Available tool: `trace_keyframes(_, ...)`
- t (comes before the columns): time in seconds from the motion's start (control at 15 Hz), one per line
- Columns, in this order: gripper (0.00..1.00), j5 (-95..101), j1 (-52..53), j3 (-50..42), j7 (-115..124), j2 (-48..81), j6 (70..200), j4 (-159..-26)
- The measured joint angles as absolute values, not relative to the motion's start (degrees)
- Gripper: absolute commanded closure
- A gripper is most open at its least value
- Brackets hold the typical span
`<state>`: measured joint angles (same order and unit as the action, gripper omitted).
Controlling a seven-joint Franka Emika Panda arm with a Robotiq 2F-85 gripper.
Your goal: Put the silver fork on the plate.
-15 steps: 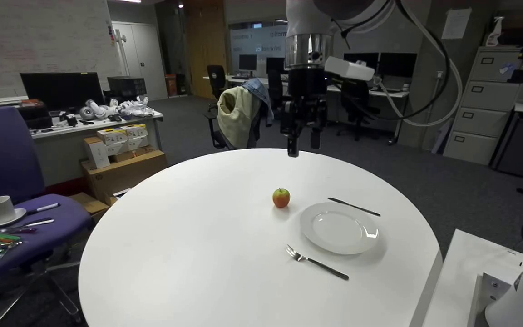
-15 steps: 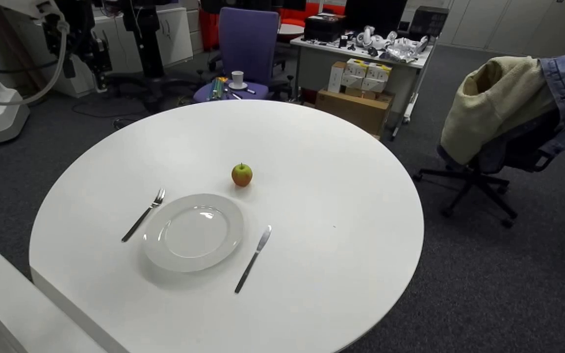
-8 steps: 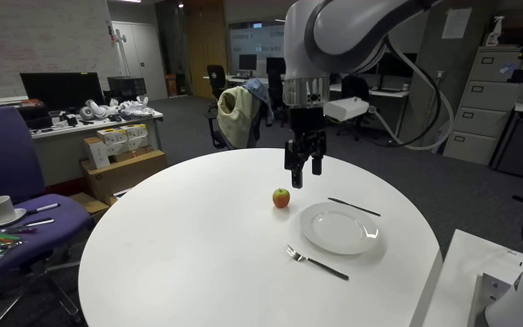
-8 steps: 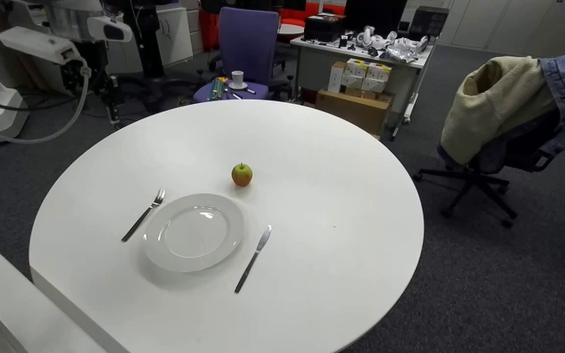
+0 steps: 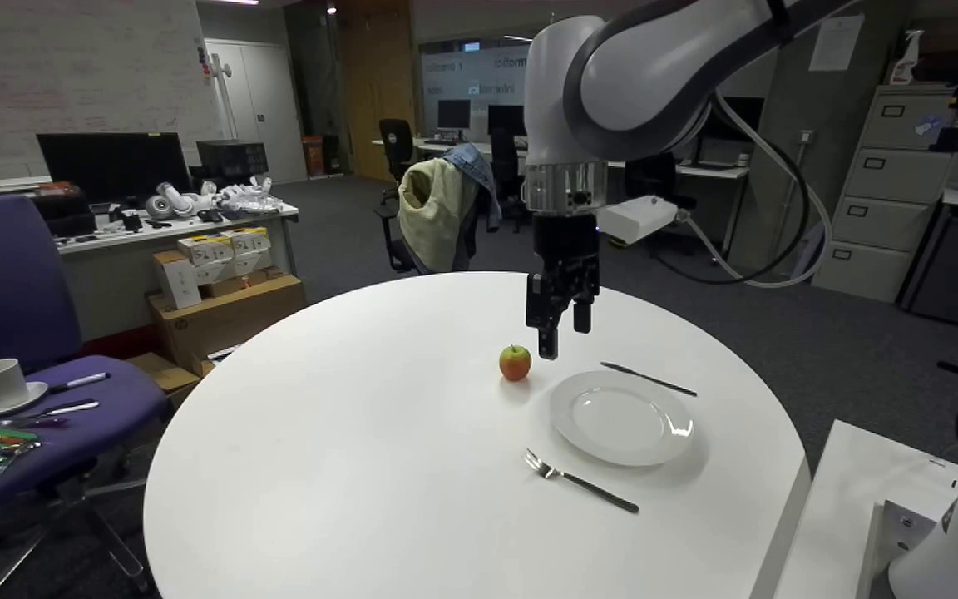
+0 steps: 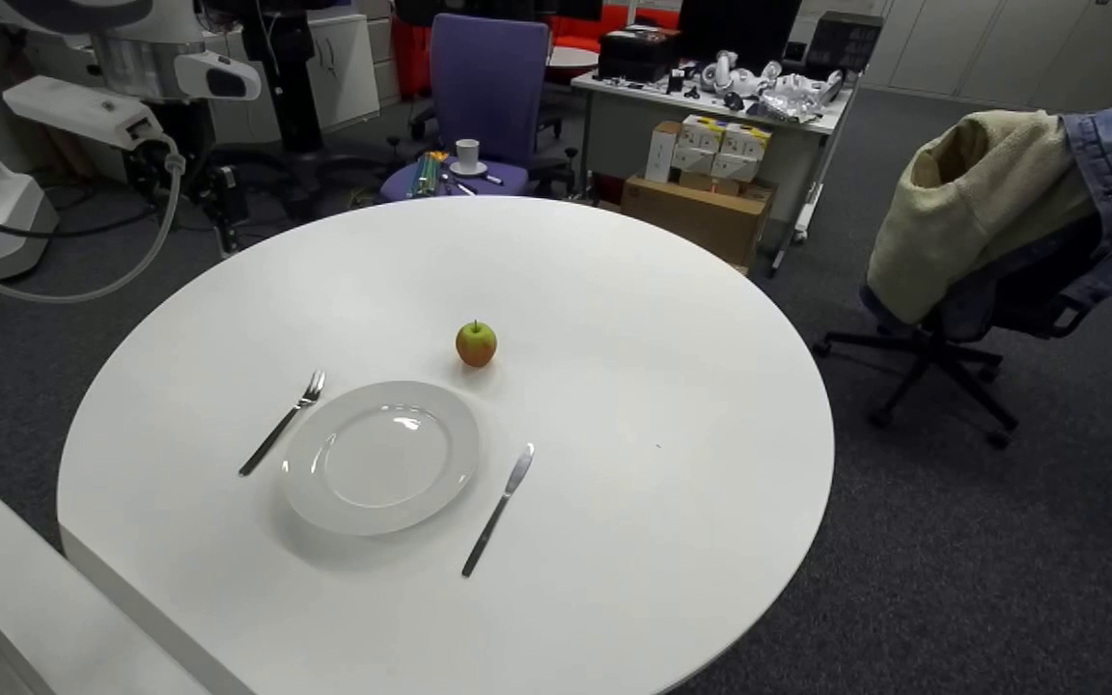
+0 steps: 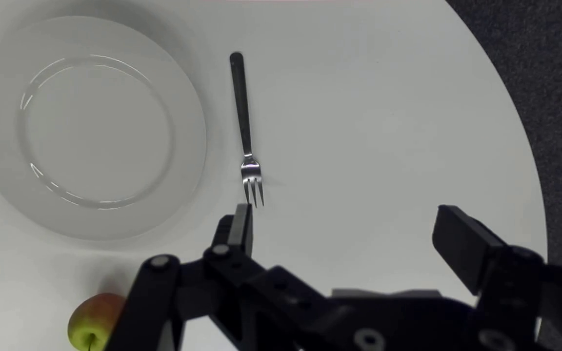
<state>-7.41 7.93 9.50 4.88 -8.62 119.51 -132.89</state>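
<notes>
The silver fork (image 5: 587, 485) lies flat on the white round table beside the plate, and it also shows in an exterior view (image 6: 271, 439). In the wrist view the fork (image 7: 242, 107) has its dark handle upward and its tines near my left fingertip. The plain white plate (image 5: 620, 416) bears nothing; it shows in an exterior view (image 6: 382, 458) and at the left of the wrist view (image 7: 98, 129). My gripper (image 5: 565, 333) is open and empty, pointing down above the table. In the wrist view the jaws (image 7: 347, 214) stand wide apart with bare tabletop between them.
A red-green apple (image 5: 515, 363) stands near the plate, also in the wrist view (image 7: 94, 317). A knife (image 6: 486, 536) lies on the plate's other side from the fork. A purple chair (image 5: 105, 399) holding a cup and saucer stands beyond the table (image 5: 321, 433).
My gripper has come down toward the table, mostly between one and half a second ago, then only slightly lower. The fork, plate, apple and knife have not moved.
</notes>
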Motion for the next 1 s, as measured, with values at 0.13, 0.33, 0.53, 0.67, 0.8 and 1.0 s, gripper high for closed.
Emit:
trace_keyframes(0.13,0.0,-7.4,8.0,9.5,4.9,-8.5,119.5,-132.9)
trace_keyframes(0.33,0.0,-7.5,8.4,9.5,4.9,-7.2,119.5,-133.2)
trace_keyframes(0.53,0.0,-7.9,8.9,9.6,4.9,-4.3,119.6,-134.4)
trace_keyframes(0.67,0.0,-8.0,9.1,9.6,4.9,-2.0,119.8,-135.3)
trace_keyframes(0.8,0.0,-8.0,9.1,9.6,4.9,0.0,120.8,-136.2)
trace_keyframes(1.0,0.0,-8.0,9.1,9.5,4.9,2.4,126.3,-138.0)
